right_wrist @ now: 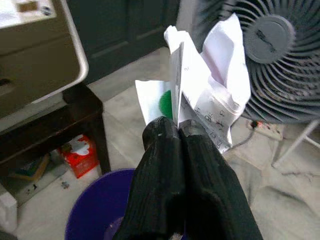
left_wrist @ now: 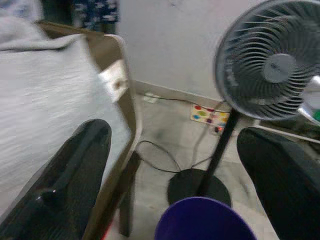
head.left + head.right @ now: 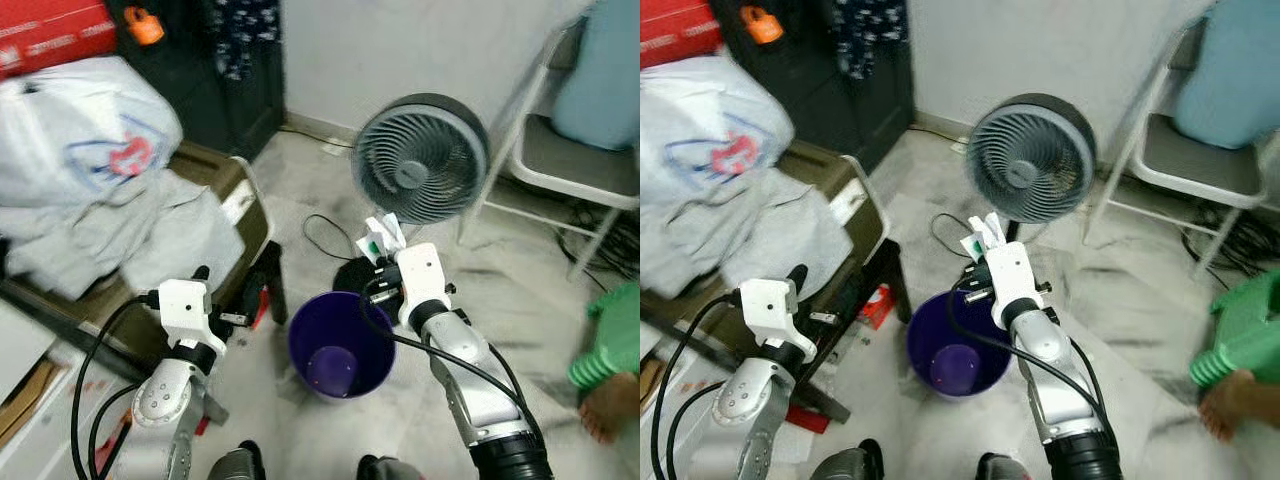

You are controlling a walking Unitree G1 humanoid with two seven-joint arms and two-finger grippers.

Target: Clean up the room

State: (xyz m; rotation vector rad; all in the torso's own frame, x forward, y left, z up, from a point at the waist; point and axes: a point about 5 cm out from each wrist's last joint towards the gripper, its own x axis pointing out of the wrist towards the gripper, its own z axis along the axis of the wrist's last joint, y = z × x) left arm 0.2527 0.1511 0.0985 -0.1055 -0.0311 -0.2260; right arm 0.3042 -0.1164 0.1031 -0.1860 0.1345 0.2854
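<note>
A purple bin [image 3: 340,352] stands on the pale floor in front of me. My right gripper [image 3: 385,252] hangs just above the bin's far rim, shut on a crumpled white paper with a green mark [image 1: 200,95]. The paper [image 3: 381,238] sticks up from the fingertips, in front of the fan. My left gripper [image 3: 205,275] is held up left of the bin, open, with nothing between its fingers [image 2: 60,190]. The bin's rim [image 2: 205,222] lies below and ahead of the left gripper.
A grey standing fan [image 3: 420,158] with a black round base and cable stands just behind the bin. On the left a brown case piled with grey cloth and a white bag [image 3: 80,130] sits on a dark stand. A white chair [image 3: 570,170] and a green stool [image 3: 612,338] stand at right.
</note>
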